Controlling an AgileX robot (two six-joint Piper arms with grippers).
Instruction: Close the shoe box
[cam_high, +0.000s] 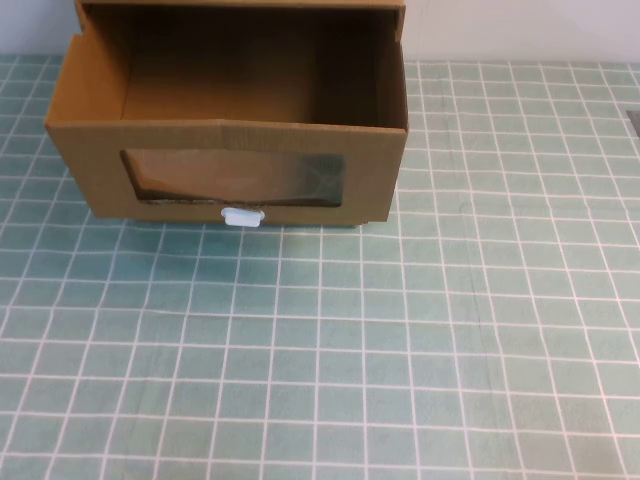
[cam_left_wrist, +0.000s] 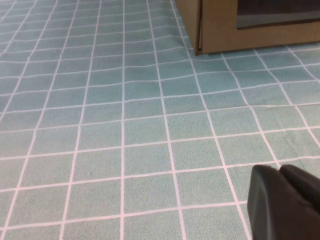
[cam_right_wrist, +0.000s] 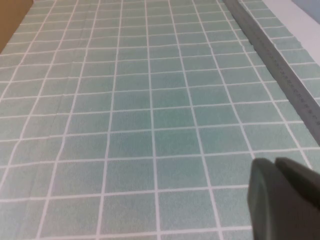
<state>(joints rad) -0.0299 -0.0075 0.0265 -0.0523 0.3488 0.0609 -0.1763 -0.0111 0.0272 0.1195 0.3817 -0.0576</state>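
The shoe box (cam_high: 230, 130) is a brown cardboard drawer-style box at the back left of the table. Its drawer is pulled out toward me and looks empty. The front has a clear window (cam_high: 235, 178) and a small white pull tab (cam_high: 243, 217) below it. A corner of the box shows in the left wrist view (cam_left_wrist: 250, 25). My left gripper (cam_left_wrist: 280, 172) is shut and empty, low over the mat, well short of the box. My right gripper (cam_right_wrist: 275, 165) is shut and empty over the mat to the right. Neither gripper shows in the high view.
A green mat with a white grid (cam_high: 400, 350) covers the table. A grey strip (cam_right_wrist: 280, 70) runs along the mat's right edge in the right wrist view. A white wall stands behind the box.
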